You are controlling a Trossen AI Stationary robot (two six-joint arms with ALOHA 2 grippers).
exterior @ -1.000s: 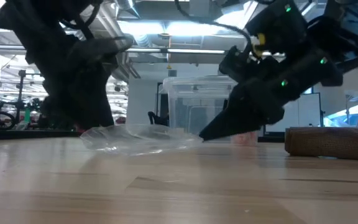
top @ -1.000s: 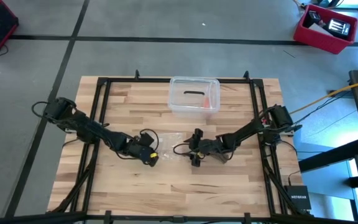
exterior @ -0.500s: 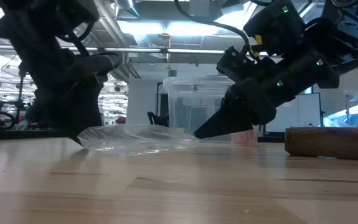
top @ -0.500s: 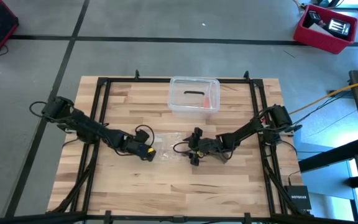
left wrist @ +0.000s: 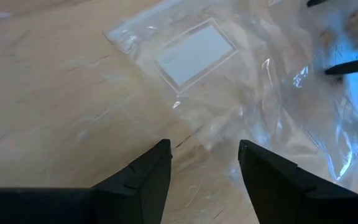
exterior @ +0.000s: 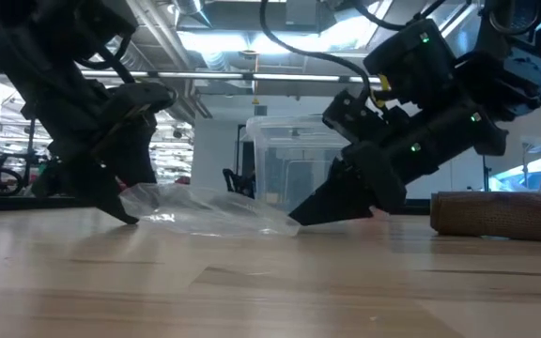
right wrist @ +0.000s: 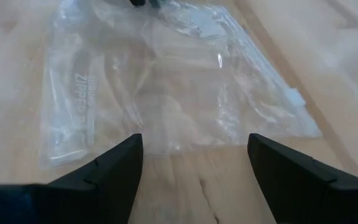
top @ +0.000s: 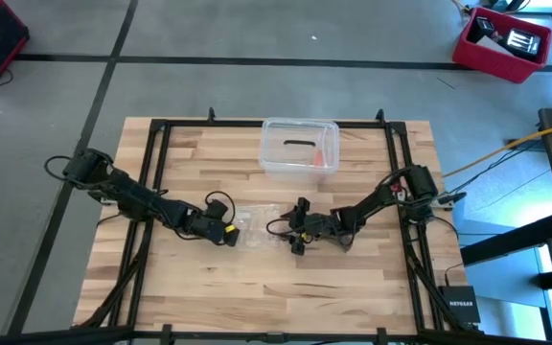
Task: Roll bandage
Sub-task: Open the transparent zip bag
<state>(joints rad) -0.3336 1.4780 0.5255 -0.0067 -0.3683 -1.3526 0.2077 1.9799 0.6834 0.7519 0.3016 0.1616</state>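
Observation:
The bandage shows only in the low view, as a brown roll lying on the table at the picture's right, with neither gripper at it. At mid-table a small clear plastic bag lies flat and crumpled between the grippers. At the bag's left end my left gripper stands open and slants down. My right gripper is open at the bag's right end. Each gripper's fingertips stand low at the table, astride the bag's nearest edge. My left gripper is open at the bag's left edge; whether a fingertip touches the film I cannot tell. My right gripper is open at the bag's right edge; whether it touches the bag I cannot tell.
A clear plastic box stands at the table's far middle, behind the bag. A black frame runs around the tabletop. Bare wood lies toward the near edge.
My left gripper has drawn back a little toward the table's left and far side, sunk to the tabletop at the bag's left end, and rolled about its own axis. The bag stays between the two grippers.

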